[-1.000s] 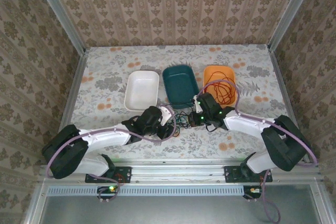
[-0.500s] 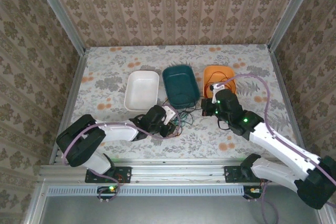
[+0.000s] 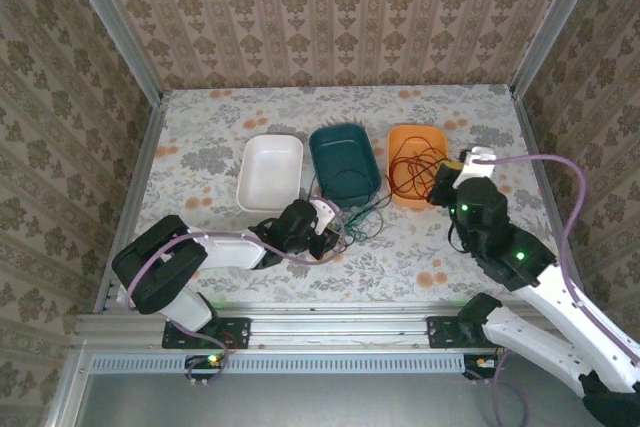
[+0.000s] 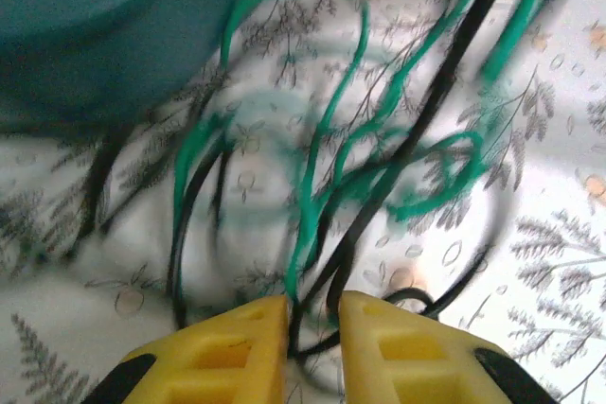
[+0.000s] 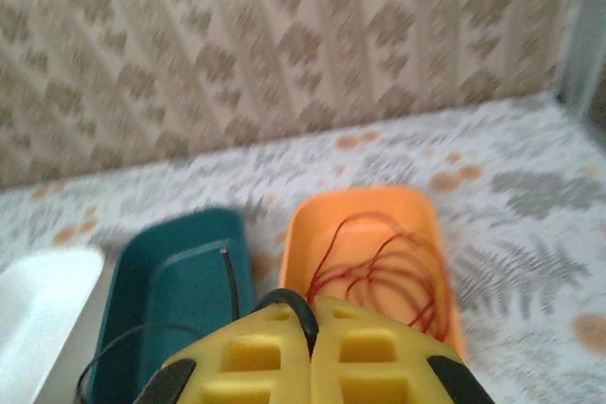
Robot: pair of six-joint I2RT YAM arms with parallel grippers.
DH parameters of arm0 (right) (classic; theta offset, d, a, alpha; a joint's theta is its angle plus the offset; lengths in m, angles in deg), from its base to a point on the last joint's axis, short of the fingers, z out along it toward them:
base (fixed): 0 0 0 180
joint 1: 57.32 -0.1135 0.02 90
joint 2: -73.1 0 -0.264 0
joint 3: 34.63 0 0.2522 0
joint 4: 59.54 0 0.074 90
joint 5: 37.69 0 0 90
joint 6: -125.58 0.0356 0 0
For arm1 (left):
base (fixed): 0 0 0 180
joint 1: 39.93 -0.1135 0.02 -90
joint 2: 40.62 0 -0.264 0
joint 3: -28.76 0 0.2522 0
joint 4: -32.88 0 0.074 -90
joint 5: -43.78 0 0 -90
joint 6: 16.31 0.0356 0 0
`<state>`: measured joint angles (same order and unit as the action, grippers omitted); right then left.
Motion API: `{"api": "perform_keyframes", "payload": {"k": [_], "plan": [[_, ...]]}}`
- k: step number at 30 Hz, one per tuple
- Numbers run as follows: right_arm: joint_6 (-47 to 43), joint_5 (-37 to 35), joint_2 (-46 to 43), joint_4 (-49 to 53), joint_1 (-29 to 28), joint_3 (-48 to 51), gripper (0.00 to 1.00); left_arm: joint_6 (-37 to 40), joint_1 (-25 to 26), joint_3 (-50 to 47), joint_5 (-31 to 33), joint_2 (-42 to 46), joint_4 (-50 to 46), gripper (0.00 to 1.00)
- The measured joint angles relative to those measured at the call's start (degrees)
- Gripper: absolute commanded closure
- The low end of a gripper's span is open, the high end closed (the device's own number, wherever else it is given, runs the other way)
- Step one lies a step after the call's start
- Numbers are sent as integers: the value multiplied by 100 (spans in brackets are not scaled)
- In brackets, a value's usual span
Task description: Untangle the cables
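Between the yellow fingers of the left gripper (image 4: 312, 307), strands of the black cable (image 4: 412, 139) are pinched, with only a narrow gap left between the jaws. A strand of the green cable (image 4: 327, 125) is seen running down to the mouth of that gap; whether it is gripped too cannot be told. Beyond the tips, green and black are crossed and looped together on the table (image 3: 200, 147), just off the near edge of the teal tray (image 4: 114, 35).

Right gripper (image 5: 311, 307): jaws are pressed together. A short black arc is seen at the tips, and a thin black line rises from it over the teal tray. What it is cannot be told, nor whether anything is clamped. The gripper is held by the near right corner of the orange tray (image 5: 322, 224). The red cable (image 5: 388, 262) is coiled loosely inside that tray, apart from the other two. The white tray (image 3: 270, 172) is set left of the teal one.
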<state>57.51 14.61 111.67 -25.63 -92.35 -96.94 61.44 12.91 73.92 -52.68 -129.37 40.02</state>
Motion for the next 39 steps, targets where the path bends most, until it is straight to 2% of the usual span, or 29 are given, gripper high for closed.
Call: {"api": "perform_keyframes", "payload": {"k": [6, 11, 14, 16, 19, 23, 28, 34, 39], "plan": [[-267, -1005, -651, -374, 175, -479, 100, -22, -7, -138, 81, -61, -219, 80], [-341, -1165, -857, -455, 251, -568, 100, -22, -7, -138, 87, -61, -219, 79], [-341, -1034, -839, -411, 254, -568, 100, -17, 9, -138, 87, -61, -219, 74], [-356, -828, -824, -407, 254, -568, 100, 20, 68, -131, 107, -42, -232, 64], [-385, -341, -791, -407, 254, -575, 100, 98, 208, -114, 177, 55, -387, 52], [-380, 535, -623, -352, 254, -737, 100, 240, 339, -42, 267, 326, -732, 45], [-68, 1873, -219, -372, 249, -916, 100, 433, 343, 170, 376, 1086, -979, 36], [365, 3099, 479, -481, 168, -557, 100, 595, 334, 378, 411, 2076, -1121, 34], [426, 4352, 1641, -535, 116, -146, 97, 599, 238, 409, 363, 2452, -1202, 34]]}}
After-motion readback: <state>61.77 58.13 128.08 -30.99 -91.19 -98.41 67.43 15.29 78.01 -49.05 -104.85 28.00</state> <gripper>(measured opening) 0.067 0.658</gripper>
